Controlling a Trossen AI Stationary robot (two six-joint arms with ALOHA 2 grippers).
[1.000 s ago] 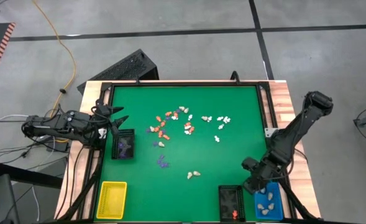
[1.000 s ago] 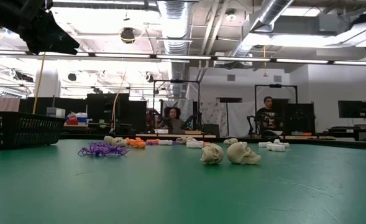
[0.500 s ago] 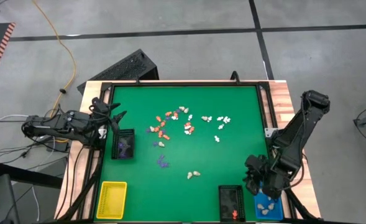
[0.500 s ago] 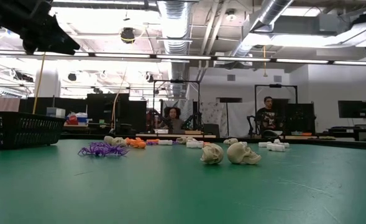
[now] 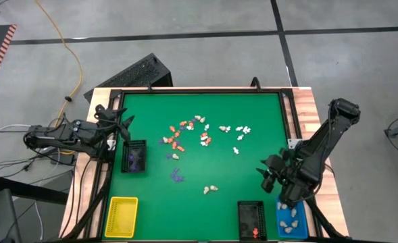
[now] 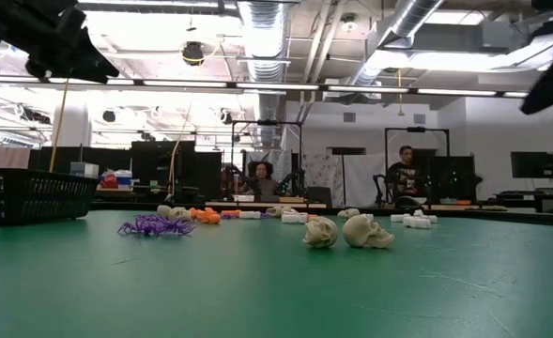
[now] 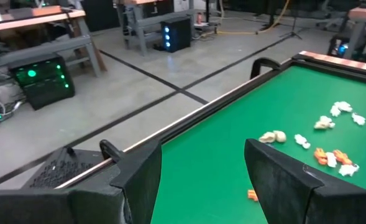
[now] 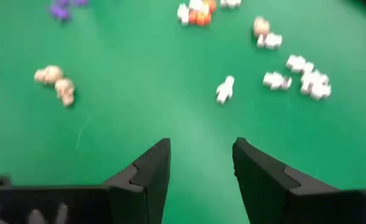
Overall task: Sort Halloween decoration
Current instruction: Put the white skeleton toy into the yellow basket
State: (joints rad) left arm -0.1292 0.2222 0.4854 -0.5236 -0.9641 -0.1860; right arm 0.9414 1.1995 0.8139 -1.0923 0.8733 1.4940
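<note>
Figurines [image 5: 188, 130] lie bunched mid-frame on the green counter [image 5: 253, 115]. Right gripper [image 5: 267, 177], fingers spread and empty, lower right, could knock neighbours; left gripper [image 5: 122, 123] waits spread.

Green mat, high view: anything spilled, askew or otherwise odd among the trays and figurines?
Nothing stands out. The loose figurines lie scattered mid-mat as unsorted work; the black basket, yellow tray, black tray and blue tray sit square along the edges.
</note>
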